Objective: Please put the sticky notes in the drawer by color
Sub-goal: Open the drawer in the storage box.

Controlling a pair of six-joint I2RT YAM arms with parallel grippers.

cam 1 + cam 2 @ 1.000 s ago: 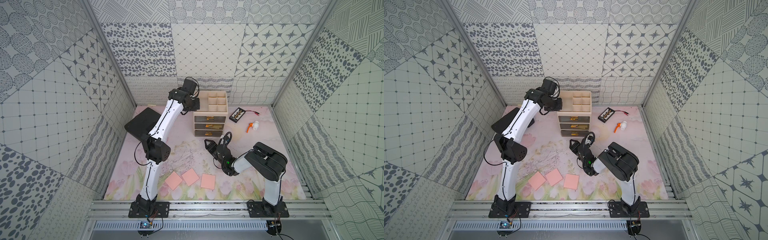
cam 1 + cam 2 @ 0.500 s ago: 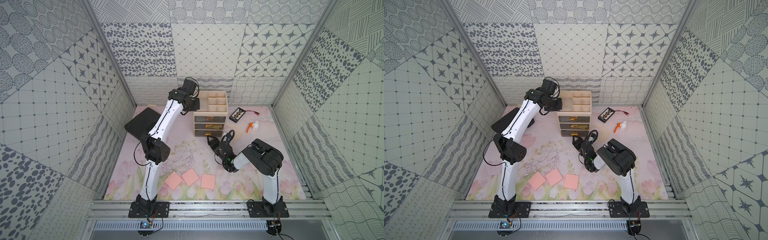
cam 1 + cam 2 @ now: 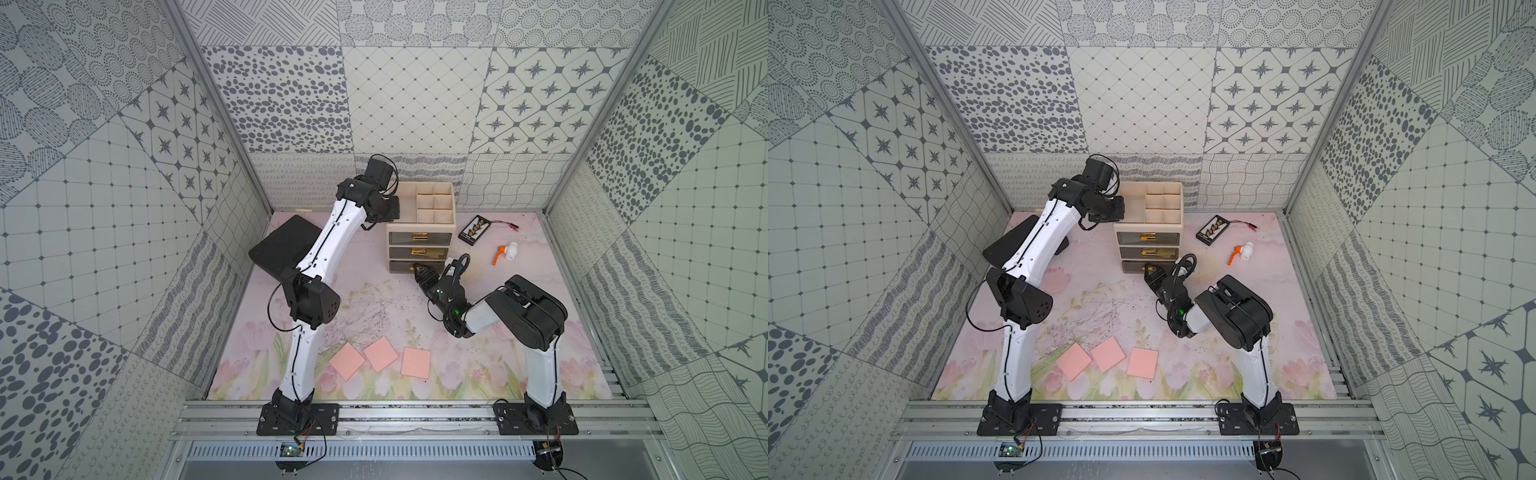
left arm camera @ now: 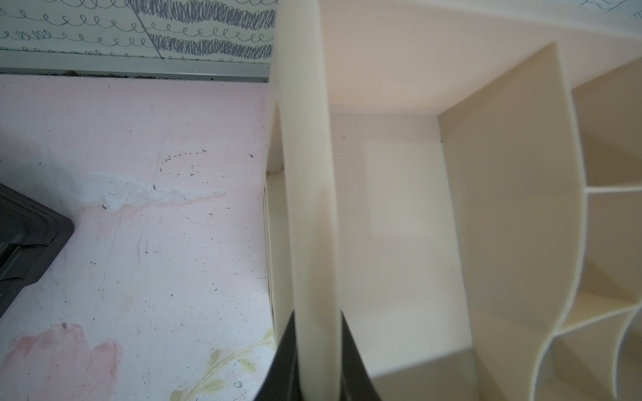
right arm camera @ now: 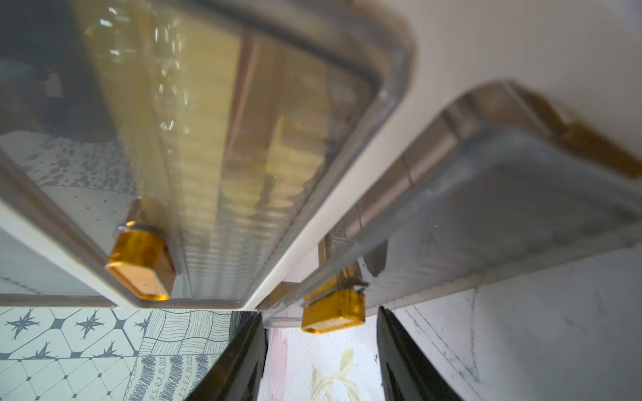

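Both top views are bright and evenly lit, with diffuse light from above. They are sharp throughout, and shadows on the pink mat [image 3: 374, 299] are faint and soft. The patterned walls [image 3: 124, 208] splay outward toward the picture edges. In the left wrist view the near wall of the cream chest [image 4: 309, 208] is a blurred band, and its dividers [image 4: 514, 208] bow with lens distortion. The right wrist view is the softest: the grey drawer front [image 5: 243, 139] is out of focus and carries small glints, and the gold handle [image 5: 333, 312] glows.
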